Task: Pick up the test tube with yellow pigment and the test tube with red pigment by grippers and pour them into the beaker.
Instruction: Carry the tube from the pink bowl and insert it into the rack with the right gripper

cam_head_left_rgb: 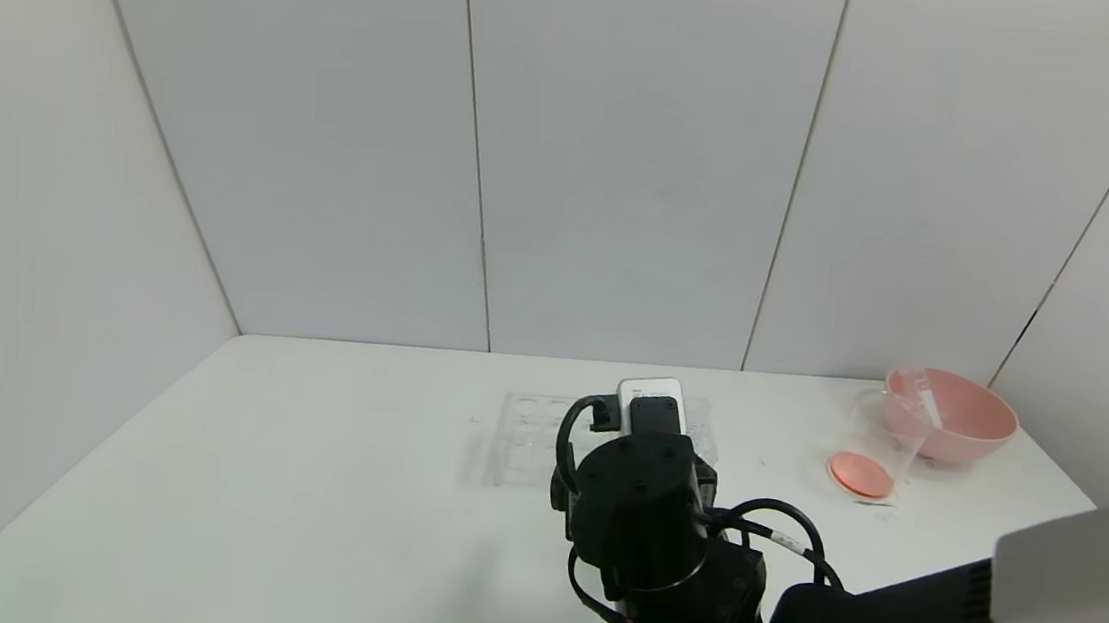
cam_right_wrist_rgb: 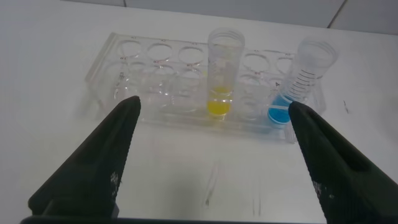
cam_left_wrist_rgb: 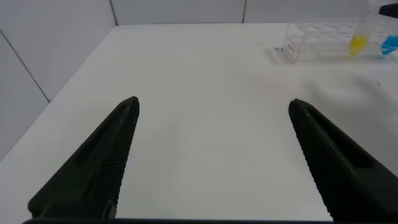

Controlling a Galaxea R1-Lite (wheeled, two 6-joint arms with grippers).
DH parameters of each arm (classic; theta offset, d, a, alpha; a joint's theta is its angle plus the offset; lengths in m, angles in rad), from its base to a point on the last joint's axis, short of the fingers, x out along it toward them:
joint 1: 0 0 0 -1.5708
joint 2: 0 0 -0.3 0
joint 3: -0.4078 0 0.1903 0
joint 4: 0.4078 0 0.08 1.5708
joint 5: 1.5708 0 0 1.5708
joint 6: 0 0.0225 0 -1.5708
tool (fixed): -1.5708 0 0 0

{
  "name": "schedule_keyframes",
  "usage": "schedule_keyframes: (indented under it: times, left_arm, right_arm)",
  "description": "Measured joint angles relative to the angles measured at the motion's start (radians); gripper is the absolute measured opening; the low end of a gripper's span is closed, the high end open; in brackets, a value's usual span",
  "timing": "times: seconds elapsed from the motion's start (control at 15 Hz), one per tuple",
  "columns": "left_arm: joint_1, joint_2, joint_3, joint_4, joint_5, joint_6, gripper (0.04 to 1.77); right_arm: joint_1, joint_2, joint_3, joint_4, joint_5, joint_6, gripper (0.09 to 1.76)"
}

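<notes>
Right hand (cam_right_wrist_rgb: 214,109) spread wide before the tube rack.

Its fingers gaped, grasping nothing, aimed at the test tube with yellow pigment (cam_right_wrist_rgb: 222,78), which stood upright in the clear rack (cam_right_wrist_rgb: 118,59) beside a blue-liquid tube (cam_right_wrist_rgb: 297,84). The left hand (cam_left_wrist_rgb: 214,106), also released, hovered over bare counter (cam_left_wrist_rgb: 205,74). Farther right stood the beaker (cam_head_left_rgb: 876,448), holding orange-red liquid, touching the pink bowl (cam_head_left_rgb: 967,418).

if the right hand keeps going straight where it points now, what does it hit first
Probably the yellow tube, standing in the clear rack. The open right hand is lined up on it. The blue tube sits off toward one finger, so depth there is less certain.
</notes>
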Motion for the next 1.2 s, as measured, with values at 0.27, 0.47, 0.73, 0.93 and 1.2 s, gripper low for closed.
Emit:
schedule_keyframes:
  times: [0.27, 0.47, 0.73, 0.93, 1.2]
  left_arm:
    - [0.000, 0.000, 0.000, 0.000, 0.000, 0.000, 1.72]
    - [0.000, 0.000, 0.000, 0.000, 0.000, 0.000, 1.72]
    - [0.000, 0.000, 0.000, 0.000, 0.000, 0.000, 1.72]
    - [0.000, 0.000, 0.000, 0.000, 0.000, 0.000, 1.72]
    - [0.000, 0.000, 0.000, 0.000, 0.000, 0.000, 1.72]
  right_arm:
    - [-0.042, 0.095, -0.109, 0.020, 0.002, -0.001, 1.70]
    - [-0.073, 0.141, -0.186, 0.053, 0.003, -0.001, 1.70]
    - [-0.105, 0.197, -0.294, 0.100, 0.006, -0.003, 1.70]
    - [-0.124, 0.237, -0.376, 0.142, 0.011, -0.005, 1.71]
    - [-0.139, 0.262, -0.409, 0.150, 0.079, -0.007, 1.71]
